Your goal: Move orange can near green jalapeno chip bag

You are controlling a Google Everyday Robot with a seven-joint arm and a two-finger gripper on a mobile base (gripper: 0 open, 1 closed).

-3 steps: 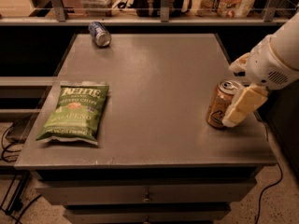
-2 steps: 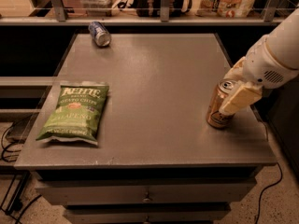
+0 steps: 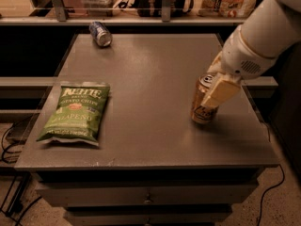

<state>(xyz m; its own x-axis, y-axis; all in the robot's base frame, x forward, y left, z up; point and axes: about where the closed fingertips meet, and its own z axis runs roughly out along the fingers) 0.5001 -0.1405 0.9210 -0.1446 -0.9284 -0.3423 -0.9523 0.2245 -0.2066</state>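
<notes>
**Tabletop** point(image 3: 150, 140): flat grey slab, matte with a dull sheen, over a drawer front point(image 3: 148, 197).

**Green jalapeno chip bag** point(image 3: 76, 112): near left, lying flat. Crinkled glossy film, pillow-shaped, white lettering.

**Orange can** point(image 3: 202, 114): right side, well apart from the bag. Slim smooth metal cylinder with a silver top, leaning slightly. It now sits a little further left than a second ago, so the carry toward the bag has likely begun, with most of the crossing left.

**Hand** point(image 3: 210, 98): clamped on the can, one pale blocky finger slanting across its front, the other hidden behind. It has shifted left with the can.

**Blue can** point(image 3: 100, 33): far left edge, on its side.
</notes>
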